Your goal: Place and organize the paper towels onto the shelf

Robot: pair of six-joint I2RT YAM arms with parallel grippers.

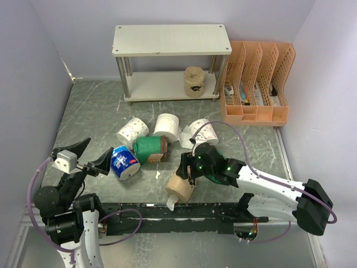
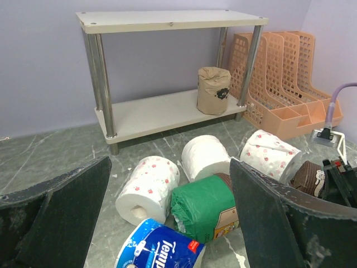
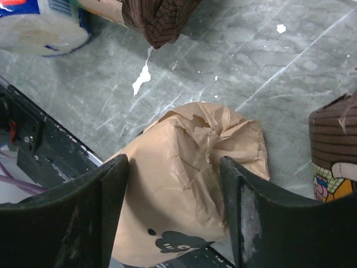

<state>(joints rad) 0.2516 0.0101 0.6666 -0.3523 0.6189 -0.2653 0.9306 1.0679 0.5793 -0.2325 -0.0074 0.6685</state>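
The shelf stands at the back with one tan roll on its lower board; it also shows in the left wrist view. On the table lie a patterned white roll, a plain white roll, a second patterned roll, a green-wrapped roll and a blue-white roll. My right gripper is closing on another tan roll lying at the near edge, one finger on each side. My left gripper is open and empty, just left of the blue-white roll.
An orange perforated file organizer stands right of the shelf. The black base rail runs along the near edge, and the tan roll's near end rests over it. A brown-striped wrapped roll lies just right of my right gripper.
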